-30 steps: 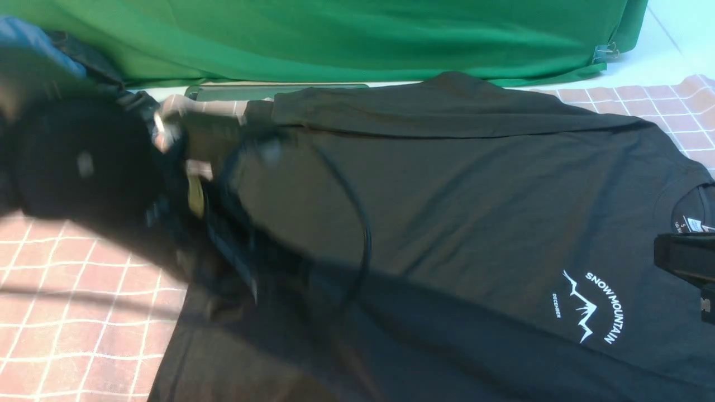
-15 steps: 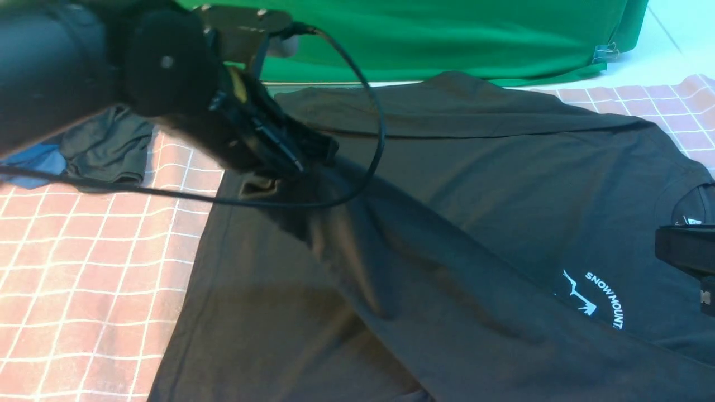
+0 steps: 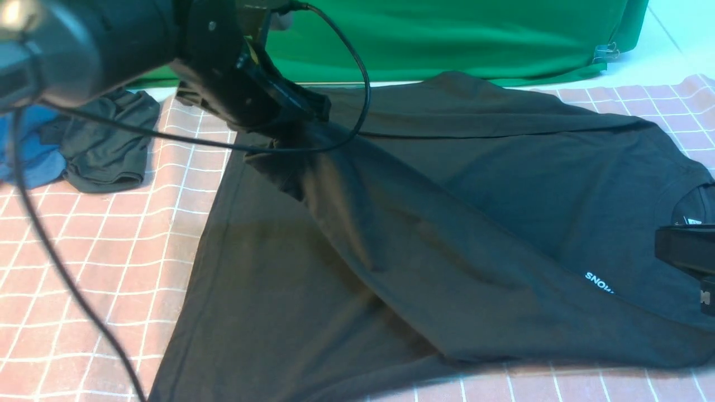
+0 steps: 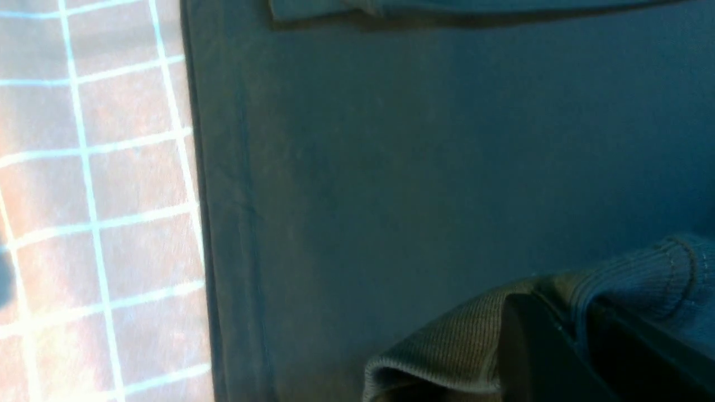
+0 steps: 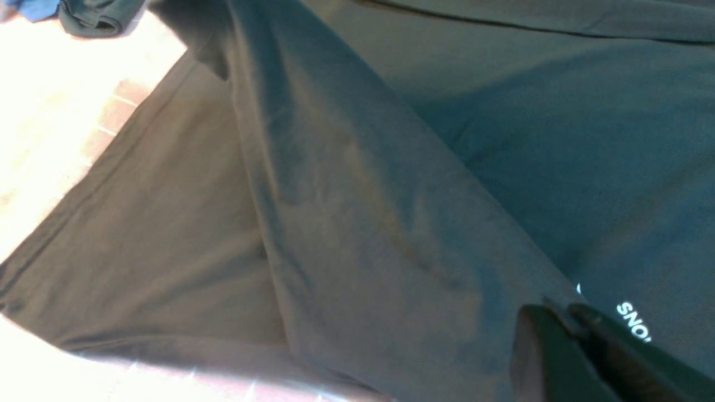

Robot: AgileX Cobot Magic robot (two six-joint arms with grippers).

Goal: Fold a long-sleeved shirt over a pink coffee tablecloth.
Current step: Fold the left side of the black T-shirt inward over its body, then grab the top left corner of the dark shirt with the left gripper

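Holds one sleeve of the long-sleeved shirt (image 3: 503, 184) stretched slantwise over its body, on the pink coffee tablecloth (image 3: 84, 268).

Shows a blue garment (image 3: 25, 156) and a small dark garment (image 3: 106, 145) bunched at ten o'clock, below a green cloth (image 3: 447, 39) at twelve. Clamps the left pincer (image 4: 564, 329) on the ribbed cuff at eleven o'clock, raised off the shirt's body, beside a looping black cable (image 3: 360, 84). Runs the sleeve from there toward four o'clock, hiding most of the white chest print. Sets the right pincer (image 5: 558, 318) at three o'clock near the collar, jaws together; cannot tell of any cloth caught between.
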